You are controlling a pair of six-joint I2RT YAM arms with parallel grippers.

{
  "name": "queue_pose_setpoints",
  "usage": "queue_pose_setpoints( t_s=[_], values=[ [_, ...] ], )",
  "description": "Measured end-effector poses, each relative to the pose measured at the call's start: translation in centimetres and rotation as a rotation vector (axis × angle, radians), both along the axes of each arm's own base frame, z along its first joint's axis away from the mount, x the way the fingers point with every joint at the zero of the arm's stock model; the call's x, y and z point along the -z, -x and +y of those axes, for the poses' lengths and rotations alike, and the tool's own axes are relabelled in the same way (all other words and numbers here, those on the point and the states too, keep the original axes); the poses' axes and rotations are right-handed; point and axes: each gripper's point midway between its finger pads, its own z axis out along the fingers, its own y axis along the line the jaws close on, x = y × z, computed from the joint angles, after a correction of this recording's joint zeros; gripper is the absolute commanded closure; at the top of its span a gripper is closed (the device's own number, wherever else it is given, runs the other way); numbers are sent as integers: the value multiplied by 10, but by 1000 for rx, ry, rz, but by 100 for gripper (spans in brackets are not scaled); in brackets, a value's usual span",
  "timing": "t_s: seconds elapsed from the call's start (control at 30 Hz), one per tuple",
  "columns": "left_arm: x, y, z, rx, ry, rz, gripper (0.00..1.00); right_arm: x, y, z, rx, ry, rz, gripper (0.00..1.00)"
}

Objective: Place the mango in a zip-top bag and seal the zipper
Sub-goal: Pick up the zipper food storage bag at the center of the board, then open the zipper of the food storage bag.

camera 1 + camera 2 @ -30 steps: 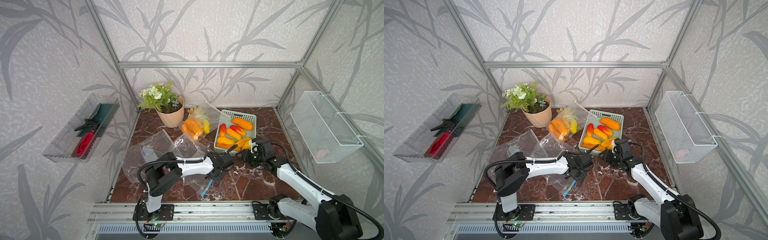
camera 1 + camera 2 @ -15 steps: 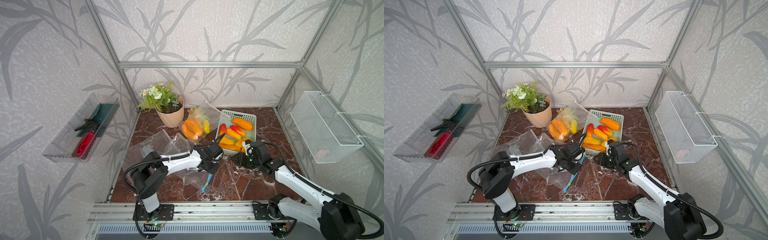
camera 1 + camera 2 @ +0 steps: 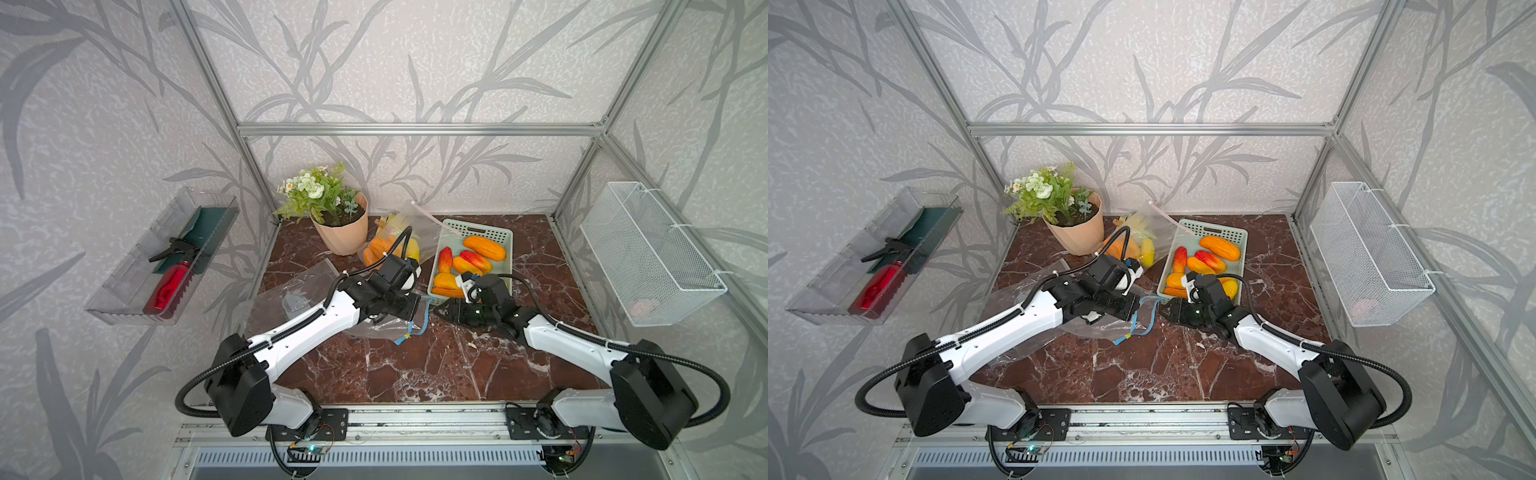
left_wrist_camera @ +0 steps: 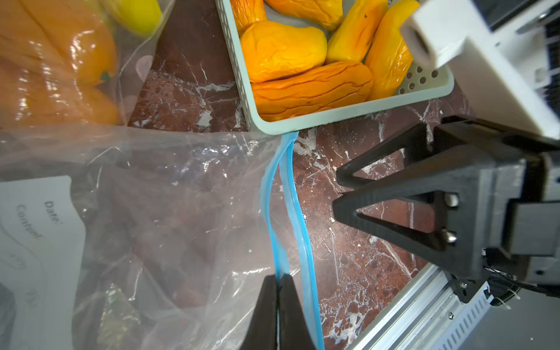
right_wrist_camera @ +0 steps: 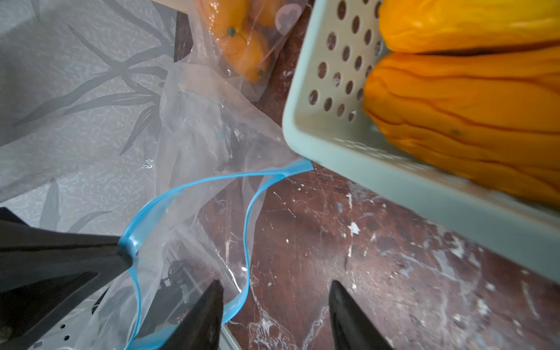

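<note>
Dark marble tabletop [image 3: 415,365] carries everything. On it the left gripper [image 4: 277,280], fingers pressed together, pinches one blue lip of the zip-top bag [image 4: 181,212] at its zipper [image 5: 194,185]; the mouth gapes only slightly. The right gripper [image 5: 274,285], fingers spread and empty, hovers just right of that mouth. Every mango [image 3: 484,248] lies in the basket [image 4: 333,118], far right of the bag; none is inside it. Risks, as I judge: the thin lip slipping from the pinch, the free lip sagging shut, or the bag's far corner, touching the basket, snagging and dragging it along.
</note>
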Motion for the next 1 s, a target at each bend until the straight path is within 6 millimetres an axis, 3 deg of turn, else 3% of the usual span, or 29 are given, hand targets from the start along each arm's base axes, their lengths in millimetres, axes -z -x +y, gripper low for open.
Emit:
queue_pose_setpoints(
  t_s=[0.17, 0.3, 0.47, 0.57, 0.63, 0.83, 1.0],
  values=[
    [-2, -4, 7, -34, 5, 4, 100, -5, -3, 28, -43, -29, 12, 44],
    [-2, -6, 9, -48, 5, 8, 100, 1, -5, 45, -59, -38, 31, 60],
    [-2, -6, 11, -56, 5, 10, 100, 9, -13, 53, -47, -33, 46, 69],
    [-4, -6, 12, -62, 8, 9, 100, -5, -26, 61, -38, -54, 12, 84],
    [-6, -7, 14, -73, 8, 4, 100, -16, -33, 66, -31, -73, -15, 100],
    [-33, -25, 33, -177, -55, -57, 100, -41, -52, 55, 58, 3, -88, 100],
    [-70, -49, 48, -298, -99, -160, 100, -99, -72, 45, 138, 55, -189, 100]
  ],
)
